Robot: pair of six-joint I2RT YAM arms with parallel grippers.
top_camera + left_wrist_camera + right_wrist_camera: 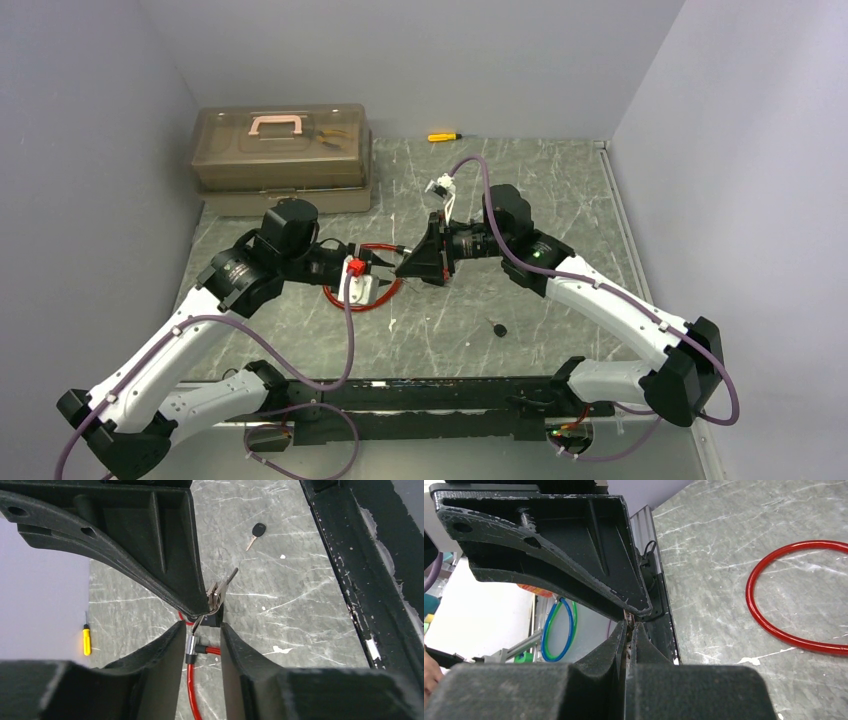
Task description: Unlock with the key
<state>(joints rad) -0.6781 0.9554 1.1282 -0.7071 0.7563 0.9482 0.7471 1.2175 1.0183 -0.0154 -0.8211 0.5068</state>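
Observation:
A red cable lock (366, 282) lies mid-table, its loop (794, 640) showing in the right wrist view. My left gripper (381, 262) (202, 627) is partly open and closing, the metal ferrule (191, 647) and the black lock body (216, 620) lying on the table well below its fingers. My right gripper (406, 266) (629, 627) meets it tip to tip from the right, shut on a key (218, 592) on a ring, held high above the lock body. The key is not in the lock.
Another key with a black head (498, 328) (256, 532) lies loose on the table to the front right. A yellow screwdriver (445, 136) (86, 640) rests at the back. A brown toolbox (283, 150) stands at the back left. Walls close in on both sides.

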